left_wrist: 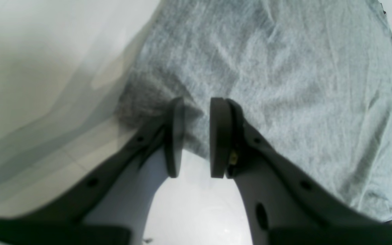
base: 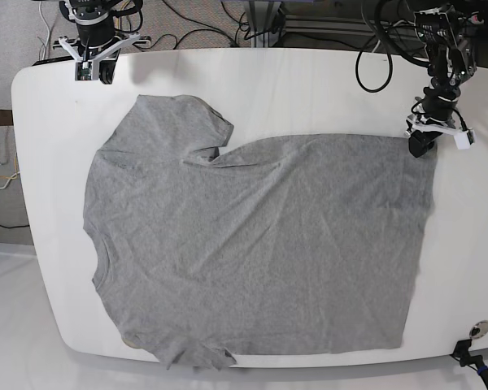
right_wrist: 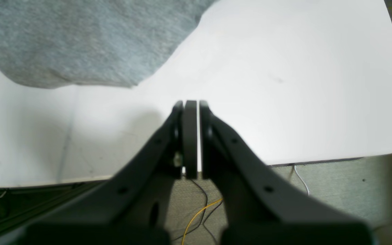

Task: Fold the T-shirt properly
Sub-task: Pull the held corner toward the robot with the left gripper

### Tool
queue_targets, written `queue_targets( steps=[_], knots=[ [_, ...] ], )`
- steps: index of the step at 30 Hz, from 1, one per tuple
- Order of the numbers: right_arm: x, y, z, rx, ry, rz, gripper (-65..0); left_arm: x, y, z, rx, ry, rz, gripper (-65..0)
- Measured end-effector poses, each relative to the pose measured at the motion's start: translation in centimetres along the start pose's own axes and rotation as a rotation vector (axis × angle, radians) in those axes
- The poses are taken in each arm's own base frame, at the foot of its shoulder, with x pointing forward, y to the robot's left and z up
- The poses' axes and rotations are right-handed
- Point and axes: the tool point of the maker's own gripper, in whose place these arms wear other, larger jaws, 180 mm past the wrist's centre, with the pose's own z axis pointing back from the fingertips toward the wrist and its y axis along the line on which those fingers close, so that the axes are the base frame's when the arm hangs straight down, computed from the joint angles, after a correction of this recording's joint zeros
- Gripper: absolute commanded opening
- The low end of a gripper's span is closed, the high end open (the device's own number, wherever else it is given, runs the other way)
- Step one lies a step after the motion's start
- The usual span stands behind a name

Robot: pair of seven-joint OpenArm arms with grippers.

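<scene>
The grey T-shirt (base: 260, 244) is spread on the white table (base: 53, 195), wrinkled, covering its middle. In the base view, its hem lies to the right, and the sleeve at the far left makes some folds. At the near left, a bunched part reaches over the near edge of the table.

The left gripper (left_wrist: 197, 102) is at the far right corner of the shirt — its fingers stand a little apart, and grey cloth is visible in the gap between the tips. Whether the fingers already pinch this cloth, I cannot tell.

The right gripper (right_wrist: 191, 103) is closed, with no cloth in its fingers. It is above the far left part of the table — near the folded sleeve, but apart from it.
</scene>
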Motion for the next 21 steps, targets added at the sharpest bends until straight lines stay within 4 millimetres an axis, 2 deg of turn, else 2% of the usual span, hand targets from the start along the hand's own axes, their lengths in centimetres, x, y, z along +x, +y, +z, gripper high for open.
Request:
queue_targets(
  steps=[5,7,8,9,10,11,13,18,21],
  knots=[
    [0.5,0.0,-0.3,-0.001,-0.014,-0.002,-63.0,-0.2,0.0,0.1,0.003,0.006,-0.011,-52.5],
    [2.0,0.7,-2.2,0.006,-0.073,-0.055,-63.0,-0.9,0.7,1.0,0.007,-0.006,-0.020,-52.4],
    [0.5,1.1,-2.6,0.004,-0.010,-0.080,-63.0,-1.1,0.8,1.5,-0.003,-0.012,-0.031,-52.4],
    [1.4,2.1,-2.4,0.062,-0.057,-0.079,-63.0,-0.7,0.5,1.7,-0.014,-0.023,-0.042,-52.2],
    [2.7,2.4,-2.1,0.084,-0.107,-0.081,-63.0,-0.2,0.2,1.5,-0.020,-0.024,-0.050,-52.2],
    [2.8,1.9,-2.1,0.057,-0.107,-0.078,-63.0,0.1,0.3,1.3,-0.007,-0.022,-0.070,-52.2],
    [0.7,1.0,-2.1,0.020,-0.026,-0.071,-63.0,-0.2,0.8,1.4,0.014,-0.010,-0.071,-52.2],
    [1.9,1.6,-2.3,0.043,-0.073,-0.071,-63.0,0.1,0.7,1.5,-0.001,-0.017,-0.078,-45.3],
    [1.4,1.5,-2.3,0.038,-0.052,-0.071,-63.0,0.7,1.5,1.8,0.019,-0.018,-0.082,-45.1]
  ],
)
